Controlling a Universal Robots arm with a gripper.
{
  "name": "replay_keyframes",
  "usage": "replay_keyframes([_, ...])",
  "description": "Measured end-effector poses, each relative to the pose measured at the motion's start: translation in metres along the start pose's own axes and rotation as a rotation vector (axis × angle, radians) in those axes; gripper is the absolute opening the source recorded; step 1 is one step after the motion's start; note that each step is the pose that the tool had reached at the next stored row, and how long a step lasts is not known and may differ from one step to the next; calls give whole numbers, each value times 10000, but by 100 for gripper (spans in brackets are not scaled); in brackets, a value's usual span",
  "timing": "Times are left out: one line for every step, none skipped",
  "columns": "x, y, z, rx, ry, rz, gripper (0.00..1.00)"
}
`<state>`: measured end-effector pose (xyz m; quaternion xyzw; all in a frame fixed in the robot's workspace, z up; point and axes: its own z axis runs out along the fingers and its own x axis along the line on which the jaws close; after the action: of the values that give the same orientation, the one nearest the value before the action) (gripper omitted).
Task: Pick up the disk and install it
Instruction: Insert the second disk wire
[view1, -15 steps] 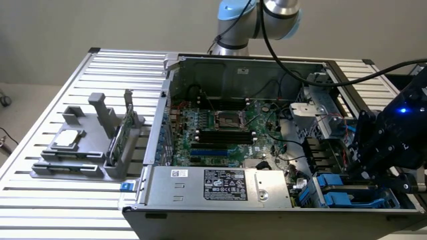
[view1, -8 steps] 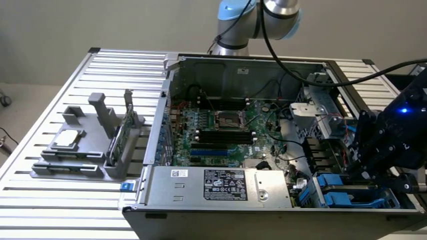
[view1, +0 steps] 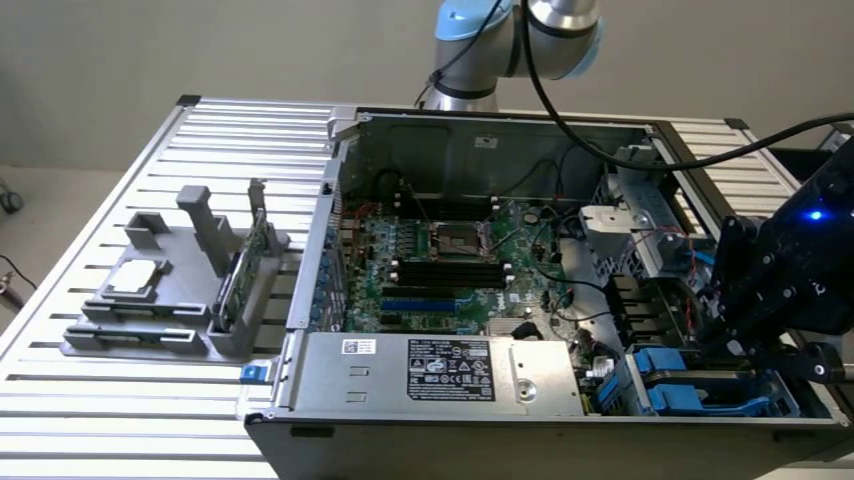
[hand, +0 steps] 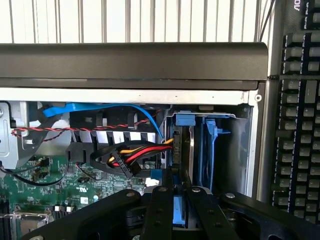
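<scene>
On the exterior view's left you have the grey fixture stand (view1: 160, 300) on the slatted table (view1: 80, 250), well apart from the pincer. A small silver square drive (view1: 138, 277) lies flat on it, and a green circuit card (view1: 238, 275) stands upright in a slot at the stand's inner edge.

Moving right, you meet the open computer case (view1: 534, 300), lying on its side with the motherboard (view1: 441, 265) exposed. The power supply (view1: 447, 372), with its white label, sits along the near edge, to the exterior view's left of the pincer.

At the exterior view's right, the black wrist body with its blue light hangs over the case's drive bay corner, and the pincer (view1: 747, 345) reaches down into it. Blue carrier pieces (view1: 674, 385) show in the bay just beside the fingers.

In the wrist view, your pincer (hand: 175, 197) has its black fingers (hand: 159, 210) drawn close together, clamped on the disk (hand: 179, 212), whose blue rail shows between them. The disk stands edge-on, lowered into the bay. Just beyond the fingers you see a blue tab (hand: 185, 120) and an upright blue carrier (hand: 210, 150) in the neighbouring slot. A bundle of red, yellow and black cables (hand: 127, 157) lies near the pincer toward the motherboard, and a black keyboard (hand: 297, 115) lies outside the case wall on the opposite side.
</scene>
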<state>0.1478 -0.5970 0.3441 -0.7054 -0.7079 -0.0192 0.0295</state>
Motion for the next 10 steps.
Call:
replay_keyframes([0,0,0,0,0,0,17])
replay_keyframes([0,0,0,1,-2,0,17])
replay_keyframes([0,0,2,1,-3,-1,17])
replay_keyframes([0,1,6,1,-2,0,17])
replay_keyframes([-1,1,11,1,1,0,17])
replay_keyframes([-1,1,18,1,5,0,17])
replay_keyframes([-2,1,25,1,9,-1,17])
replay_keyframes([-2,1,31,1,13,-1,17])
replay_keyframes([-2,1,34,0,17,-1,17])
replay_keyframes([-3,2,36,1,20,-1,17])
